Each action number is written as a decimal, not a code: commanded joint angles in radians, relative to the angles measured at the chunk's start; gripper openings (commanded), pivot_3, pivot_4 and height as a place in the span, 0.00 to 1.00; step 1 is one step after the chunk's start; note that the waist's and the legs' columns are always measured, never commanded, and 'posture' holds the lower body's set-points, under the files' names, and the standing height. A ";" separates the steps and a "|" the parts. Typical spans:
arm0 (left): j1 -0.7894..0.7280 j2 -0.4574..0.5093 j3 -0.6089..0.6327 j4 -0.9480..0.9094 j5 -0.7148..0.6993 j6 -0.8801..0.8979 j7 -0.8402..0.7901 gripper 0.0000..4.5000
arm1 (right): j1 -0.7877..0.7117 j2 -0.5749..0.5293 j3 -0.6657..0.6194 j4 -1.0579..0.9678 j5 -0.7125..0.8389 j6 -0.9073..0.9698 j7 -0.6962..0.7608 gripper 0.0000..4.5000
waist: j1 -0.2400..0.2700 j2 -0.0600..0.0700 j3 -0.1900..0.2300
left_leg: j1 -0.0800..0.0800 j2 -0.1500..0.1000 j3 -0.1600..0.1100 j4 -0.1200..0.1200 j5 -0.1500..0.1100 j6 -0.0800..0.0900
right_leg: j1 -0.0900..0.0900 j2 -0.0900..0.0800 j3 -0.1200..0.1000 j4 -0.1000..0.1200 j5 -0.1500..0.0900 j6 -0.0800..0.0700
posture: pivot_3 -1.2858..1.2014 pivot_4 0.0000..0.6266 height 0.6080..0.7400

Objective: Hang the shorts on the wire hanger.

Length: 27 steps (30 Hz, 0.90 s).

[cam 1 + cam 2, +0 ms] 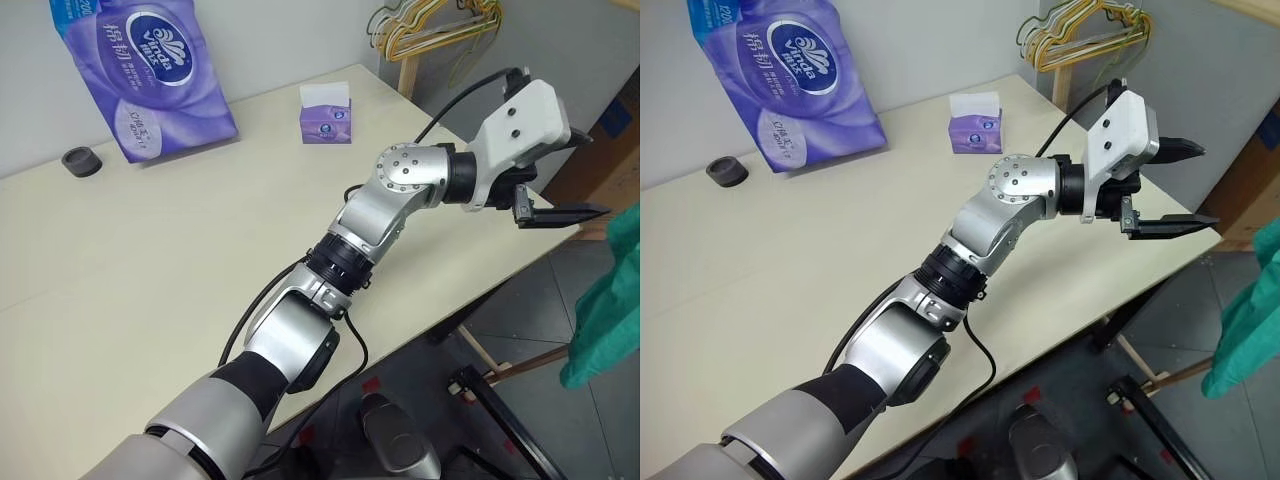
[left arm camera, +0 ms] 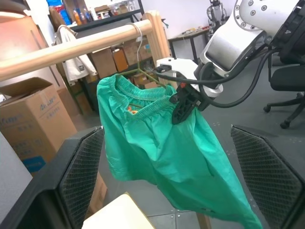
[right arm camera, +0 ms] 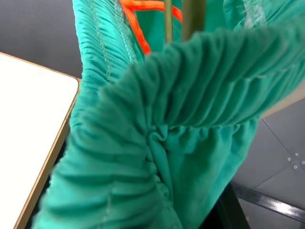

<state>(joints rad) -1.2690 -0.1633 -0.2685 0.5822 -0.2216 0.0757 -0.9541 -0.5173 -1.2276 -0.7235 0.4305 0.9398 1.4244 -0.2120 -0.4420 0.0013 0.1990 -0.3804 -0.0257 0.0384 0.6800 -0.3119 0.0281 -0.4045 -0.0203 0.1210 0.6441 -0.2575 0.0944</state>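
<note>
The teal-green shorts [image 2: 162, 143] hang from the thin wire hanger [image 2: 141, 72], whose hook goes over a wooden rail [image 2: 71, 47] just past the table's right edge. My right gripper [image 2: 183, 102] is shut on the gathered waistband at its right end. In the right wrist view the bunched waistband [image 3: 157, 124] is very close, with the orange-red drawstring [image 3: 138, 19] and a hanger wire [image 3: 167, 19] behind it. My left gripper [image 1: 1190, 188] is open over the table's right edge and points at the shorts [image 1: 610, 300]. Nothing is between its fingers [image 2: 81, 176].
On the cream table [image 1: 150, 270] stand a purple tissue pack [image 1: 140, 70], a small tissue box [image 1: 326, 115] and a black round cap [image 1: 82, 161]. A bunch of yellow and green hangers [image 1: 440, 25] hangs at the back right. Cardboard boxes [image 2: 33, 119] and an office chair [image 2: 290, 81] are behind the rail.
</note>
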 commanded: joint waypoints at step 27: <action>-0.068 -0.081 0.082 0.052 -0.107 0.068 -0.015 1.00 | 0.084 0.019 -0.175 -0.638 -0.225 0.183 0.263 1.00 | -0.004 0.001 -0.001 | 0.001 -0.001 0.002 0.000 0.000 0.001 | 0.000 0.000 0.002 0.002 0.000 0.001 | 0.34 0.22 1.00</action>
<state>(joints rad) -1.2838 -0.1647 -0.2027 0.6403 -0.3126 0.1479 -0.9856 -0.3950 -1.1763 -0.8990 -0.1231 0.7197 1.6063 0.0308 -0.4465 0.0028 0.1982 -0.3793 -0.0263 0.0400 0.6806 -0.3121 0.0286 -0.4046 -0.0204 0.1229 0.6463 -0.2568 0.0956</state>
